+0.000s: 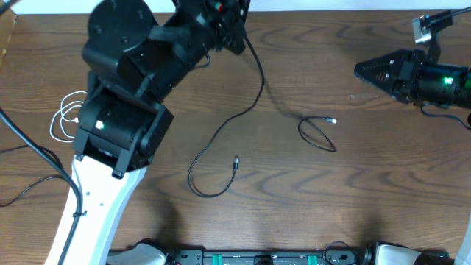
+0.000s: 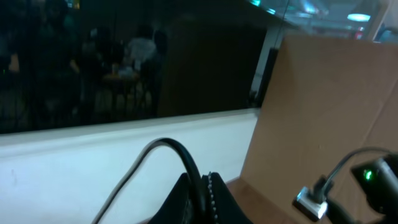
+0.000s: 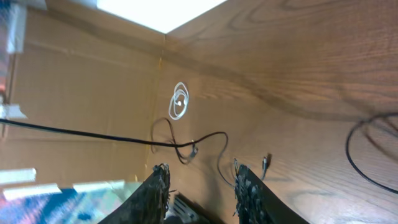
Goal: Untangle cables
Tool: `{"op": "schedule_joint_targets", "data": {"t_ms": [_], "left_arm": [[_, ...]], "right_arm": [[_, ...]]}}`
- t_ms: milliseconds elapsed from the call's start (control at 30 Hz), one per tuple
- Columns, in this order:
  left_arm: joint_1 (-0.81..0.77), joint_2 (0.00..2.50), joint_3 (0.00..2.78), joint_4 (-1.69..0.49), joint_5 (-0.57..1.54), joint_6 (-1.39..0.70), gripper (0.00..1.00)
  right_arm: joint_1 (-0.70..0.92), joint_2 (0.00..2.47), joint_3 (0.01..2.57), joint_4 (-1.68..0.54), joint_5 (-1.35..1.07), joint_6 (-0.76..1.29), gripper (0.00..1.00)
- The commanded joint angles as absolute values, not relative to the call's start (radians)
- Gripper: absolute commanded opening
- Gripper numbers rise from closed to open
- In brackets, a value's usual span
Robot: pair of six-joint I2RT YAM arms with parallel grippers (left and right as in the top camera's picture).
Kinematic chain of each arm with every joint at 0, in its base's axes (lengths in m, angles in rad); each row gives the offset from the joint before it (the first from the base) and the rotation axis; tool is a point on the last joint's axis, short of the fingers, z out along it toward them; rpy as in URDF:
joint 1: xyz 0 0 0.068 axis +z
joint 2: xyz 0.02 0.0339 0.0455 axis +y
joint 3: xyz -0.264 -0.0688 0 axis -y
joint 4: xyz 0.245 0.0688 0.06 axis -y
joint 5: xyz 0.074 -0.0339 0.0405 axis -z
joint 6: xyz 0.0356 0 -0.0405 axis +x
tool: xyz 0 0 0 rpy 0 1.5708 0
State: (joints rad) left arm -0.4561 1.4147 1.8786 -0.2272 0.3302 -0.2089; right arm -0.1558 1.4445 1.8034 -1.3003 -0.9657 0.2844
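left claw [image 2: 204, 182] is clenching on the long black cable [image 1: 221, 126], up by the far edge of the bench [image 1: 294, 213], near its middle; the cable is trailing from there toward the bench centre and curling into an open hook, with its small plug [image 1: 235, 162] lying at the end; right claw [image 3: 199, 177] is hanging released near the right edge, jaws apart, nothing between them; short black cable [image 1: 318, 136] is lying in a loose loop right of centre, silver-tipped plug [image 1: 333, 120] pointing toward the right edge, well apart from the long one; white cable [image 1: 66, 118] is sitting coiled near the left edge, beside the left arm; all three are looking separate, so I'm judging the untangling close to done

handling: cables are looking thin, light and limp, with smooth round jackets; likely sliding through the pads and dragging rather than lifting clean; plugs are the only stiff bits, so I'd be gripping just behind a plug or pinching a raised part of a loop; flat runs are looking hard to get under; bench is matte brown wood-grain; cardboard panel [image 3: 74, 81] is standing at the left edge
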Motion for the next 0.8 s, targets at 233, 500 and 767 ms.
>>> {"op": "schedule_joint_targets", "data": {"t_ms": [233, 500, 767], "left_arm": [[-0.339, 1.652, 2.292, -0.487, 0.218, -0.161, 0.07], [-0.175, 1.773, 2.303, -0.695, 0.016, -0.075, 0.07], [0.035, 1.879, 2.303, -0.683, 0.014, -0.109, 0.07]], "right_arm": [[-0.072, 1.442, 1.812, -1.341, -0.835, 0.185, 0.31], [0.024, 1.442, 1.812, -1.343, -0.721, 0.185, 0.27], [0.136, 1.442, 1.809, -1.344, -0.600, 0.185, 0.23]]}}
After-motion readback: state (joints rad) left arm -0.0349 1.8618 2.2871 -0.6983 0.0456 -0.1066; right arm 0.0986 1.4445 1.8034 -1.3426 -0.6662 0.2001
